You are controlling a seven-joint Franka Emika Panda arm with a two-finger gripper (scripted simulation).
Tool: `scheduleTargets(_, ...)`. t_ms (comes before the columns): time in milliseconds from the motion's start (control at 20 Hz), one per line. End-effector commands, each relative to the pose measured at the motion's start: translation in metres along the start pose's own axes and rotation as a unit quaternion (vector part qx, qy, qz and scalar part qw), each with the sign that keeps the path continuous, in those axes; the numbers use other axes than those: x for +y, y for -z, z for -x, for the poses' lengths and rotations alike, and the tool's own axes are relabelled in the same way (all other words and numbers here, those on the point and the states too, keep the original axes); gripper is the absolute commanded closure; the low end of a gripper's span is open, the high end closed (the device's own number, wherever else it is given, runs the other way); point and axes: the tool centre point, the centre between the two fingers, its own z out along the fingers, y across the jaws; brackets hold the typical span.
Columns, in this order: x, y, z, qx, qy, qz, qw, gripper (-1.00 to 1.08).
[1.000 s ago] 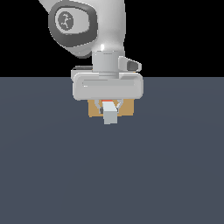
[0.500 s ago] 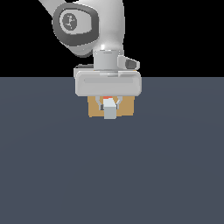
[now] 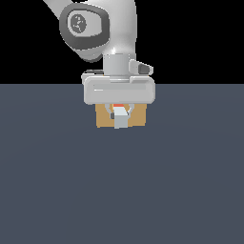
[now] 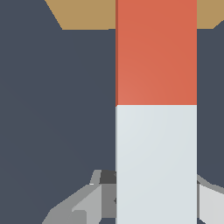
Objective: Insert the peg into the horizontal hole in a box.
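Wrist view: the gripper (image 4: 153, 197) is clamped on the white half of the peg (image 4: 156, 109), whose red half points at the box (image 4: 83, 15). In the exterior view the peg (image 3: 120, 116) sits before the box (image 3: 104, 119) near the floor's (image 3: 119, 190) far edge.

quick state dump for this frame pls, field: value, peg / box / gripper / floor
peg: held, red-orange half leading toward the box, white half at the gripper end
box: tan block on the floor, directly behind the gripper in the exterior view
hole: not visible, covered by peg and gripper
gripper: shut on the peg's white half
insertion: cannot tell if the tip has entered; in the wrist view the red-orange end runs up over the box edge
floor: plain dark grey-blue surface
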Motion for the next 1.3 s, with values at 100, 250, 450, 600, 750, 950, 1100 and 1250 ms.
scheduleTargets(100,0.0,0.0,-0.001,0.0,0.0,0.0,1.0,1.08)
scheduleTargets(250,0.0,0.0,-0.006,0.0,0.0,0.0,1.0,1.08)
scheduleTargets(450,-0.001,0.0,-0.025,0.0,0.0,0.0,1.0,1.08)
scheduleTargets(600,-0.001,0.001,-0.047,0.0,0.0,0.001,1.0,1.08)
scheduleTargets(750,-0.001,0.001,-0.075,0.0,0.0,0.001,1.0,1.08)
scheduleTargets(950,-0.001,0.001,-0.103,0.0,0.0,0.001,1.0,1.08)
scheduleTargets(1100,0.0,0.002,-0.117,0.0,-0.001,0.002,1.0,1.08)
scheduleTargets(1250,0.0,0.002,-0.123,0.0,-0.001,0.002,1.0,1.08)
